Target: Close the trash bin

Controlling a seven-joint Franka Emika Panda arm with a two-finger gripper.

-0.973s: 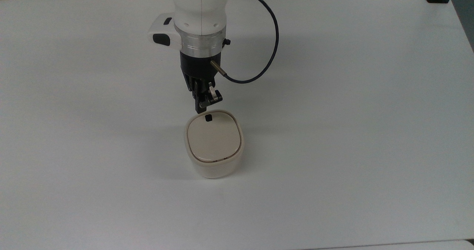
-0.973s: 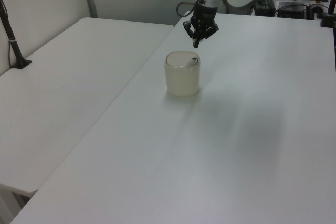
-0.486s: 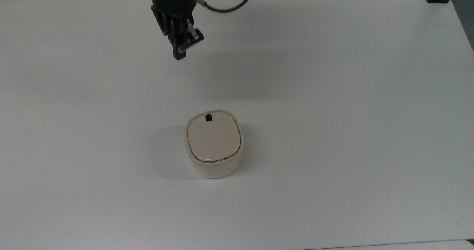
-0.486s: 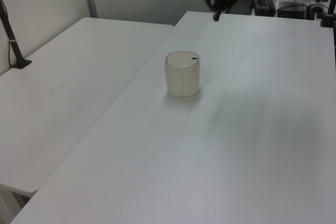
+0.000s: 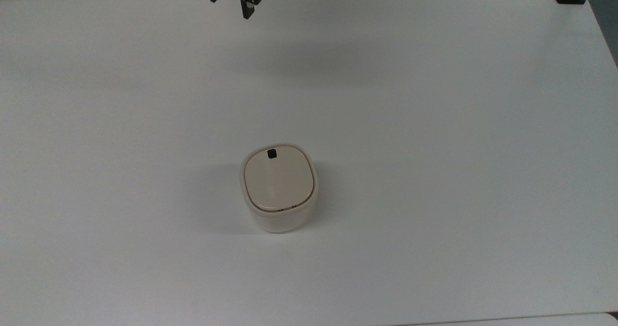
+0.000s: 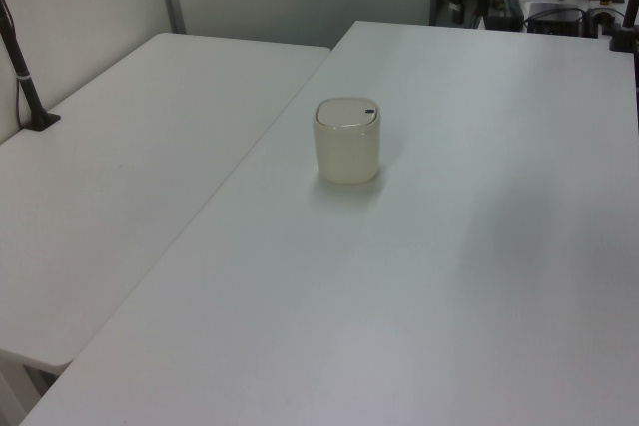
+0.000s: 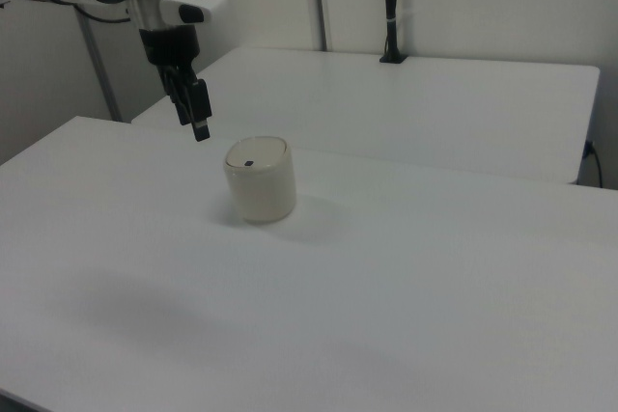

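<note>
While the trash bin [image 5: 279,189] sits lidded, unlabelled bar a black square, the jaws [image 5: 231,0] hang released.

We see the small cream-white rounded-square plastic trash bin [image 7: 260,178] upright on the white table [image 7: 386,277], its beige lid lying flat. Our black two-finger gripper [image 7: 198,121] hangs above the table at the right view's left, apart from the bin.

End effector [image 5: 231,2] cut off by top view's upper edge; finger gap unclear. Desk [image 5: 434,123] corners cropped.
</note>
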